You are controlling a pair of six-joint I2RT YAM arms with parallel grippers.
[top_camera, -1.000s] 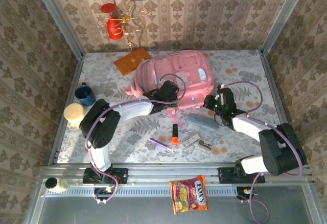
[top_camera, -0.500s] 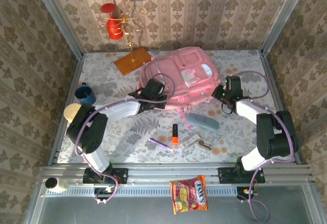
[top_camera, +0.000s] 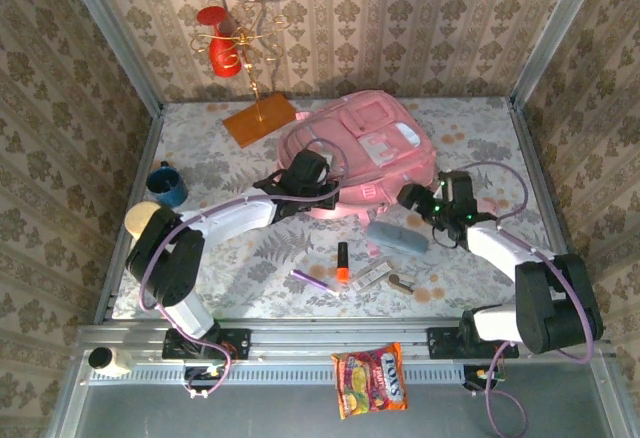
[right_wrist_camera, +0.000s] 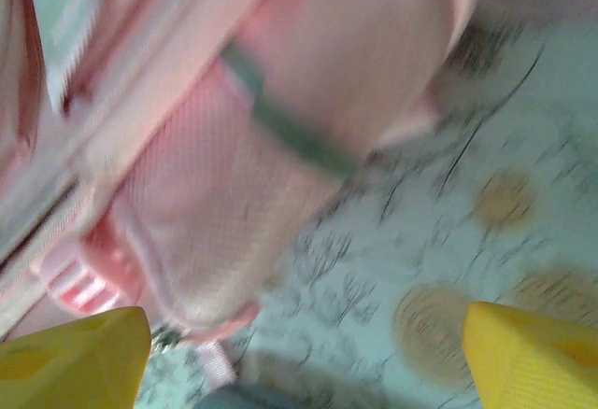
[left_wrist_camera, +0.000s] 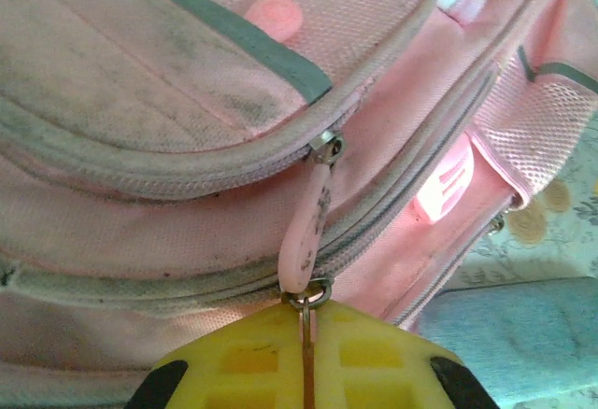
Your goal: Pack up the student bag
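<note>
Jaws on the left arm are pressed together on the zip pull (left_wrist_camera: 306, 222) of the pink bag (top_camera: 365, 148). In the left wrist view the yellow pads (left_wrist_camera: 374, 362) pinch the pull just below the metal ring of its slider, and the pink tab above, at about 12 o'clock, is another zip's pull. The zip track curves away from the slider toward 9 o'clock on one side and toward 2 o'clock on the other.

From above, the bag lies flat on the far middle of the counter (top_camera: 250, 248), with its long axis roughly from 9 to 3 o'clock. The left jaws sit at its 8 o'clock edge. The right jaws are spread wide and empty just off its 4 o'clock corner. In the blurred right wrist view their yellow fingertips (right_wrist_camera: 65, 348) stand well apart, and the bag's mesh side pocket (right_wrist_camera: 215, 232) lies ahead at 11 o'clock.

A grey-blue pouch (top_camera: 397, 236) lies on the counter near the bag's 5 o'clock side.

Since the left arm holds the zip, the opening pull is probably its job. The pull should follow the track rather than lift away from the fabric. The right arm is the nearer one to steady the far corner.
</note>
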